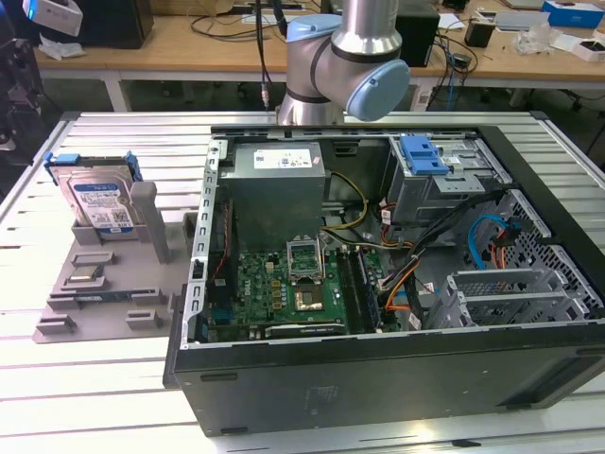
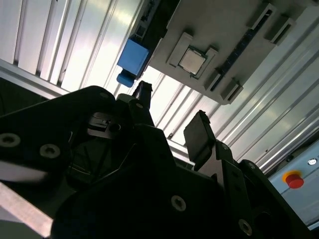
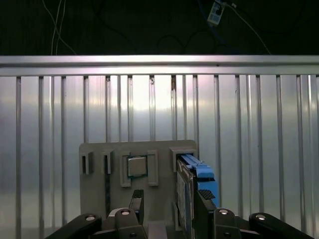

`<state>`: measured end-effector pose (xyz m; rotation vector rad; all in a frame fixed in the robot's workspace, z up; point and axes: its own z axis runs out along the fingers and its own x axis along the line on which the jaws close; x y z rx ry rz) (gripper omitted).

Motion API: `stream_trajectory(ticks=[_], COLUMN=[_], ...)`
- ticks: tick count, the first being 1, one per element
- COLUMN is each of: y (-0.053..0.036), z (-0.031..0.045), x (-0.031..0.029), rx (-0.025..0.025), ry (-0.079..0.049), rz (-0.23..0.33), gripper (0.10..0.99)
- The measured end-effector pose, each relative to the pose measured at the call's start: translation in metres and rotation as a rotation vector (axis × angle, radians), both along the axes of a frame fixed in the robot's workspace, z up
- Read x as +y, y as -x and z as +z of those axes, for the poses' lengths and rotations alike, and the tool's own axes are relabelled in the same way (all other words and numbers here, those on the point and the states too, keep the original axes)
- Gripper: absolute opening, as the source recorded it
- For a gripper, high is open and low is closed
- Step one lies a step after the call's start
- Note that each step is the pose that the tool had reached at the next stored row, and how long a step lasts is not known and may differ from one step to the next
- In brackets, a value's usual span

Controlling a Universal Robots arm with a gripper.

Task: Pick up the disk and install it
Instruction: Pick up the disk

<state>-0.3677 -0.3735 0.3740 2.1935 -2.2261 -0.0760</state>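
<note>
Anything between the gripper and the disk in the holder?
Nothing visible. In the first wrist view the gripper, jaws open, faces the grey holder, with the upright disk just beyond one jaw.

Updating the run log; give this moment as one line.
gripper: open, empty | silver-grey rectangular disk in blue bracket: upright in grey plastic fixture, not gripped
</note>
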Motion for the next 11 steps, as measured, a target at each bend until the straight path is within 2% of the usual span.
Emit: stream_trajectory(ticks=[11], y=[-0.0003], z=[-0.0064], x=[0.0012], rx=[-0.0001], ry=[0.000], rz=[0.000], gripper=[0.541])
